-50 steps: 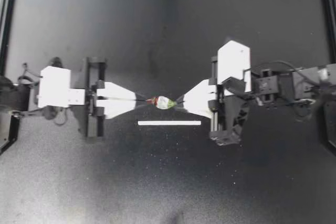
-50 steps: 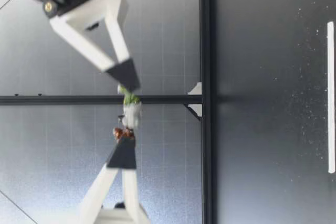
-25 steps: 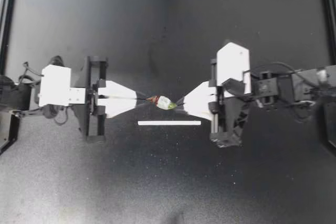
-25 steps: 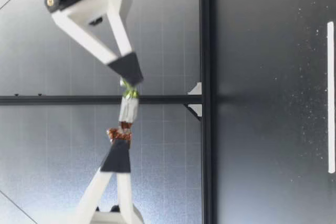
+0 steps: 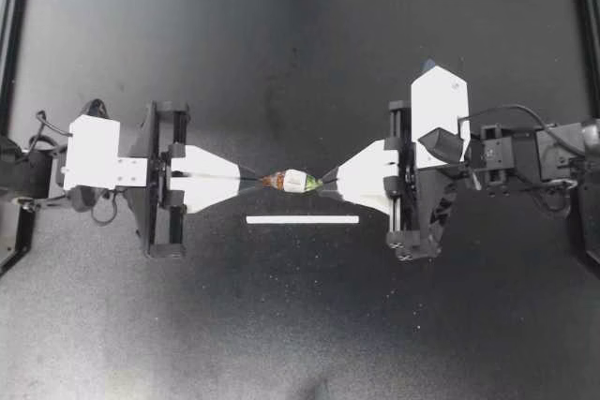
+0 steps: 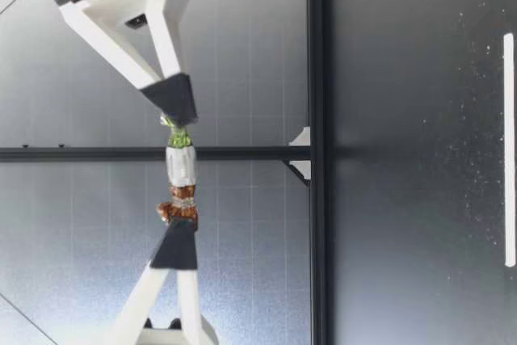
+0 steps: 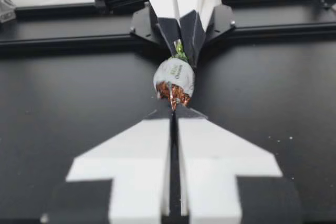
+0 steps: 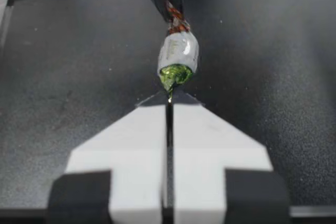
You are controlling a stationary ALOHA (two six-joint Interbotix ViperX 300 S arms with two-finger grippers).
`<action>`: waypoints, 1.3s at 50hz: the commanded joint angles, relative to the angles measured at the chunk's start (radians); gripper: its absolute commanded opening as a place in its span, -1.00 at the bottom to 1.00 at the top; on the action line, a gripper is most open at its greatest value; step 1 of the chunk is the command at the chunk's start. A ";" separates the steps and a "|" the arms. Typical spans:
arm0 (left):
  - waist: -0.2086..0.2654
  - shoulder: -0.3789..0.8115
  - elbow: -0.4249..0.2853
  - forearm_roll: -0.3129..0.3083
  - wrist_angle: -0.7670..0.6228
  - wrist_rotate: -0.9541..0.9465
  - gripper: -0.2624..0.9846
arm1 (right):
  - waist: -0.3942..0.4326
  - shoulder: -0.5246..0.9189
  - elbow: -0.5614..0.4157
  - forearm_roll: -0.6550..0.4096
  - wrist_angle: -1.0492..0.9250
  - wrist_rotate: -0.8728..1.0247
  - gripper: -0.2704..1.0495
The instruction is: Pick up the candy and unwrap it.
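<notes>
silver-white foil wraps the body of a small twist-ended candy, which hangs in the air over the matte black table, stretched level between my two arms. my left gripper, with white triangular fingers ending in black tips, is pressed together on the candy's red-brown twist. my right gripper, of the same build, is pinched onto the green twist at the opposite end. the two grippers point straight at each other, tip toward tip, with only the candy between them.

in the left wrist view the white fingers meet along a thin seam, and the red-brown foil sits right at their tips. the rounded wrapper body is just ahead, and the black tips of the other gripper clamp the green end beyond it. the right wrist view shows the reverse: green foil caught at the closed tips, the pale body ahead, and the red-brown twist running into the far gripper's black tips.

from table height the candy is plainly clear of the table, well above it, with both arms slanting in toward it.

a thin white strip lies flat on the table, parallel to the candy and set a little to one side of the spot beneath it, nearer to the low camera.
</notes>
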 commanded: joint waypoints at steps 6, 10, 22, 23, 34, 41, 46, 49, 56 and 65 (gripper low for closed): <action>0.002 0.012 -0.038 0.005 -0.021 -0.006 -0.85 | 0.000 0.017 -0.044 0.002 -0.026 0.002 -0.85; 0.002 0.012 -0.032 0.005 -0.034 -0.011 -0.85 | -0.003 0.008 -0.040 0.005 -0.025 0.003 -0.85; 0.002 0.006 -0.025 0.005 -0.040 -0.009 -0.85 | -0.003 0.002 -0.026 0.006 -0.029 -0.002 -0.75; 0.002 0.006 -0.023 0.005 -0.040 -0.008 -0.85 | -0.003 0.005 -0.026 0.006 -0.029 -0.002 -0.72; 0.002 0.005 -0.012 0.005 -0.038 0.000 -0.85 | -0.002 0.029 -0.025 0.006 -0.055 -0.008 0.01; 0.002 0.002 0.002 0.005 -0.040 -0.003 -0.85 | -0.003 0.032 -0.018 0.005 -0.117 -0.012 0.29; 0.002 -0.002 0.005 0.011 -0.040 0.005 -0.85 | -0.003 0.034 -0.017 0.003 -0.172 -0.018 0.25; 0.000 -0.002 0.005 0.020 -0.040 0.009 -0.85 | -0.006 0.038 -0.017 0.003 -0.196 -0.020 0.25; 0.000 -0.005 0.002 0.029 -0.040 0.017 -0.85 | -0.006 0.058 -0.023 0.003 -0.229 -0.020 0.25; 0.000 -0.006 -0.009 0.060 -0.041 0.035 -0.85 | -0.008 0.098 -0.035 0.003 -0.239 -0.012 0.25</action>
